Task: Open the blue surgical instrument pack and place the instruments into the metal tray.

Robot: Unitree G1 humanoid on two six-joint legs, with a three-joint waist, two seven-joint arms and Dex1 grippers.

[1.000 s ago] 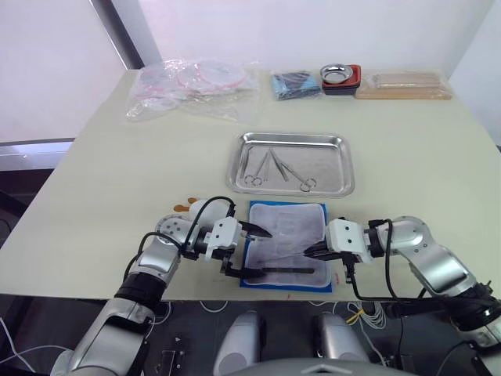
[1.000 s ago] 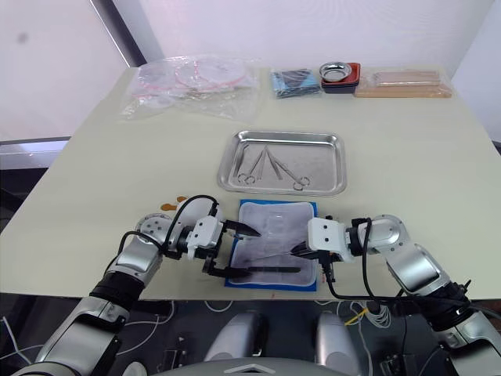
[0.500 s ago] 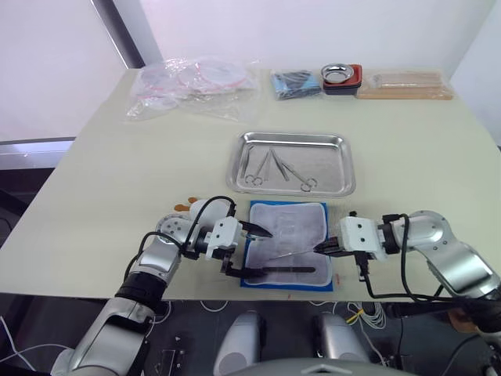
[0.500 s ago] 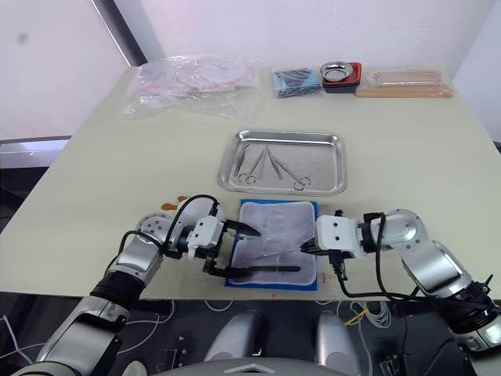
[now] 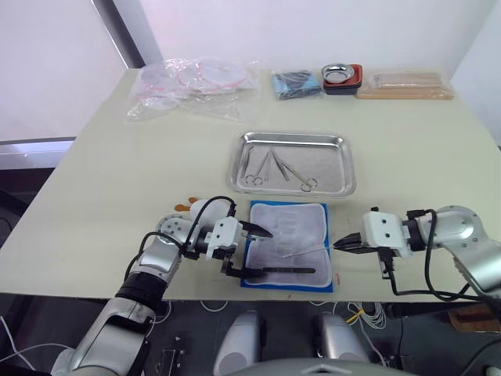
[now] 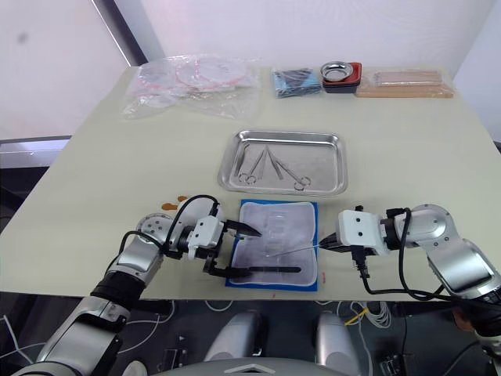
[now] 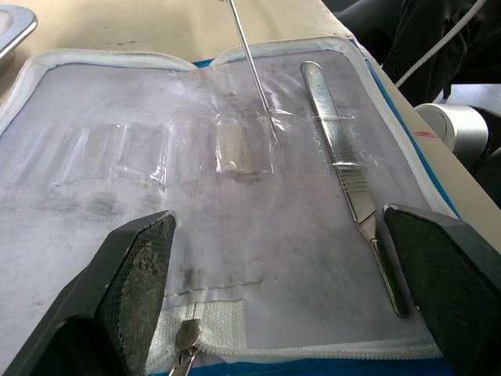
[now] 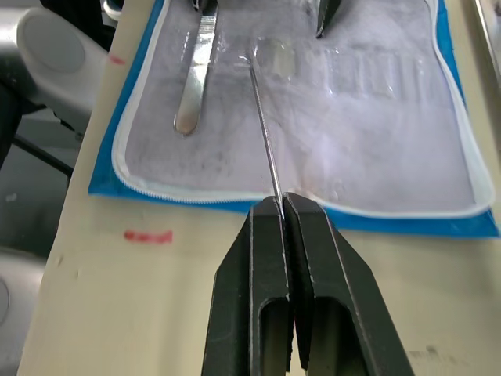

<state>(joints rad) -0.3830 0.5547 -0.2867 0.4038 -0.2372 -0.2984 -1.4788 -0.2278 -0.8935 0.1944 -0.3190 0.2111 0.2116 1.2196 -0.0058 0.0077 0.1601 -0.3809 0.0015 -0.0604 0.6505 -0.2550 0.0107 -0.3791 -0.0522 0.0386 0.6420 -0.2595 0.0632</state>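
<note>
On the smooth cream counter, the right claw pinches a thin steel probe over the unzipped blue pack, left claw spread wide.

Left arm's black two-fingered gripper at 7 o'clock, fingers spread wide, wrist low and level, right arm's black two-fingered gripper at 5 o'clock, fingers pressed together, pointing toward 9 o'clock, forearm bent inward
</note>
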